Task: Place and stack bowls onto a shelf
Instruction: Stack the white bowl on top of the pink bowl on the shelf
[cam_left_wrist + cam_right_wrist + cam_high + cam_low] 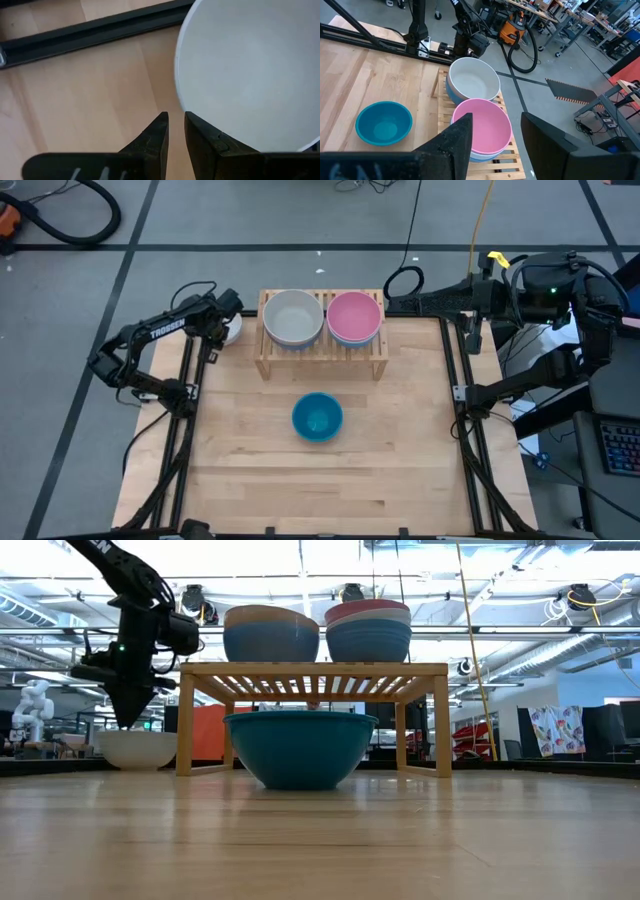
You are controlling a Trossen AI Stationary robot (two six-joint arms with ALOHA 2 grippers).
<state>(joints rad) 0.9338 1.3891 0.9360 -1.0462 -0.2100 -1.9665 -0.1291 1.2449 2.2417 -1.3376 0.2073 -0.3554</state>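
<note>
The shelf (320, 350) stands at the table's far middle and carries two stacks of bowls: one topped white (293, 317), one topped pink (354, 317). A teal-blue bowl (317, 417) sits on the table in front of the shelf. A white bowl (250, 75) rests on the table left of the shelf. My left gripper (176, 132) points down just over this bowl's rim, its fingers a narrow gap apart with only table showing between them. My right gripper (492, 135) hangs open, high over the table's far right corner.
Black frame rails (195, 380) run along the table's left and right sides. Bare tabletop (320, 490) lies near the front edge. A vacuum and cables lie on the floor beyond the table.
</note>
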